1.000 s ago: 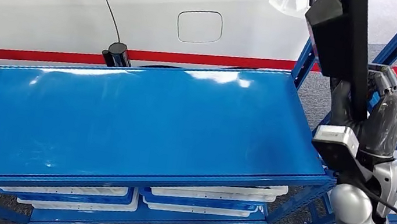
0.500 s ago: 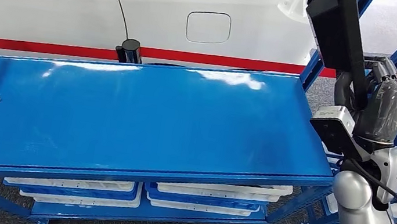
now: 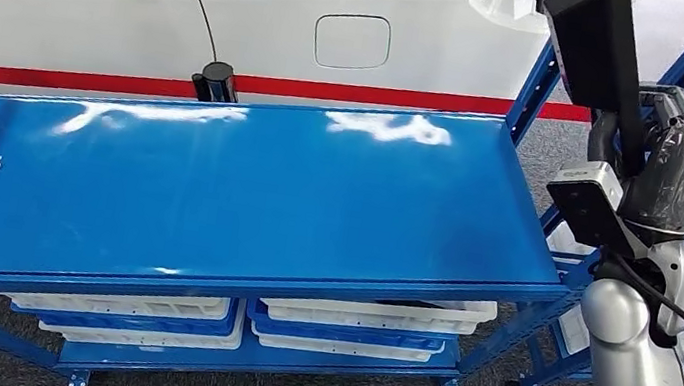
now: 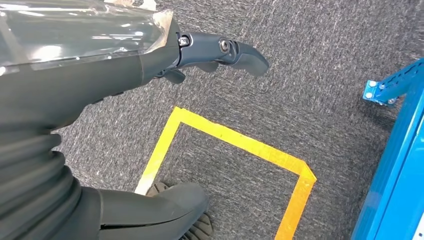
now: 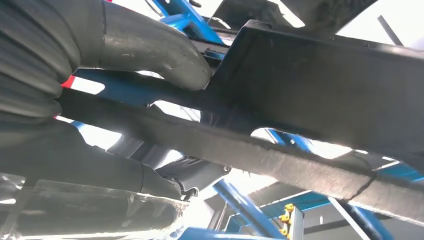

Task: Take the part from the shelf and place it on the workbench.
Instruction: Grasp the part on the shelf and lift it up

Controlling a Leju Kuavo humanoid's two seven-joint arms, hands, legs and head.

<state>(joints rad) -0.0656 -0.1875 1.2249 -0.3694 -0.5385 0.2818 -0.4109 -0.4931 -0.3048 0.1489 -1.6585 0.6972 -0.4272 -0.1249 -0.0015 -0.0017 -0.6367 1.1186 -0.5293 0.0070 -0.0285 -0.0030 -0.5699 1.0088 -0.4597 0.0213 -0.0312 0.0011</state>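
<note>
Right robot hand (image 3: 668,178): closed around the lower end of the part (image 3: 596,47), a long black piece; thumb and fingers wrap it in the right wrist view.
Part axis: nearly upright, leaning slightly to the robot's left at its top.
Direction to counter (image 3: 247,190): the blue counter lies to the left of the held part, its right edge near.
Left robot hand (image 4: 150,60): hangs over the floor, fingers apart, holds nothing.
Nearer arm: the right one.
</note>
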